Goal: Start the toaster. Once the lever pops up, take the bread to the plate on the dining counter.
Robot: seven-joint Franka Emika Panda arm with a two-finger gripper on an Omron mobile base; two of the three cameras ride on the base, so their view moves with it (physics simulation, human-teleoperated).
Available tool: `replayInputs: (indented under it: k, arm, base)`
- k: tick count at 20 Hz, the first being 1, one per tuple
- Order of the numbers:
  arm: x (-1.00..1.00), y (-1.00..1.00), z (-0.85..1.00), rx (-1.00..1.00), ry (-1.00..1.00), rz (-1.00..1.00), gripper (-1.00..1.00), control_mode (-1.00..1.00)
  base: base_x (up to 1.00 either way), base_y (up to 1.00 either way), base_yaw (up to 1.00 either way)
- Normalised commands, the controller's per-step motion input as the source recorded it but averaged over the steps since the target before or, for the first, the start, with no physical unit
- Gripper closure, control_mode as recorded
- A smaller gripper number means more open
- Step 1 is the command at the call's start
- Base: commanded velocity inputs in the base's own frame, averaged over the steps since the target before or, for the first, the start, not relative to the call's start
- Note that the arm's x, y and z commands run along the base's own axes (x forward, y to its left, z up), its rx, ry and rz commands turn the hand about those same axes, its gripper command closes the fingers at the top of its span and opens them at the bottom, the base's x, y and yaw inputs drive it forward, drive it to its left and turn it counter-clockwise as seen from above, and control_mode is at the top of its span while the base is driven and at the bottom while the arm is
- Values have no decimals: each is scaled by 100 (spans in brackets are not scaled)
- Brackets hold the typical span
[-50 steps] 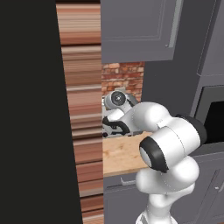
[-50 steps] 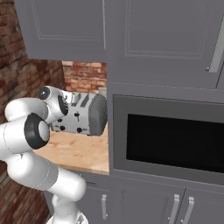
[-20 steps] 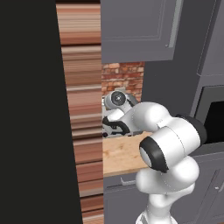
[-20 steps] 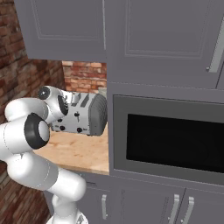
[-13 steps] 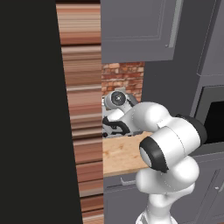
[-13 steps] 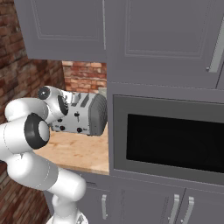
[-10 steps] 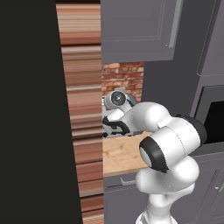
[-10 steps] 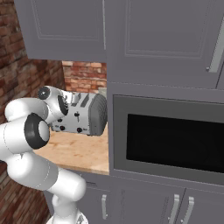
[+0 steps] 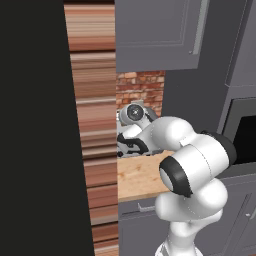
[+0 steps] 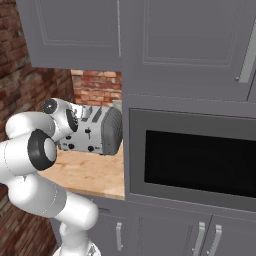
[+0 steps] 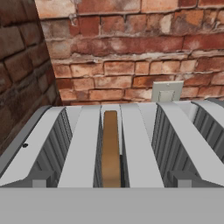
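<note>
The silver-grey toaster (image 10: 102, 131) stands on a wooden counter top (image 10: 87, 171) in a brick nook. From above, the hand view looks along its top slots (image 11: 83, 153). The bread (image 11: 110, 148), a brown slice seen edge-on, sits down in the middle slot. My gripper (image 10: 70, 131) is pressed close against the toaster's front left, over the small black knobs. The arm hides its fingers, so open or shut is unclear. The plate and the dining counter are out of view.
A black microwave (image 10: 195, 162) is built in right of the toaster. Grey upper cabinets (image 10: 150, 40) hang low over the nook. The brick wall (image 11: 131, 52) carries a white outlet (image 11: 166, 91) behind the toaster. A dark panel (image 9: 30, 125) blocks the left.
</note>
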Motion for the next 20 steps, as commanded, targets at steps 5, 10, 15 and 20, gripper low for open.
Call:
replayInputs:
  k: [5, 10, 15, 20]
  arm:
    - [0, 0, 0, 0, 0, 0, -100, -100]
    - [0, 0, 0, 0, 0, 0, -100, -100]
    - [0, 0, 0, 0, 0, 0, -100, -100]
    - [0, 0, 0, 0, 0, 0, -100, -100]
  base:
    - [0, 0, 0]
    - [0, 0, 0]
    - [0, 0, 0]
    - [0, 0, 0]
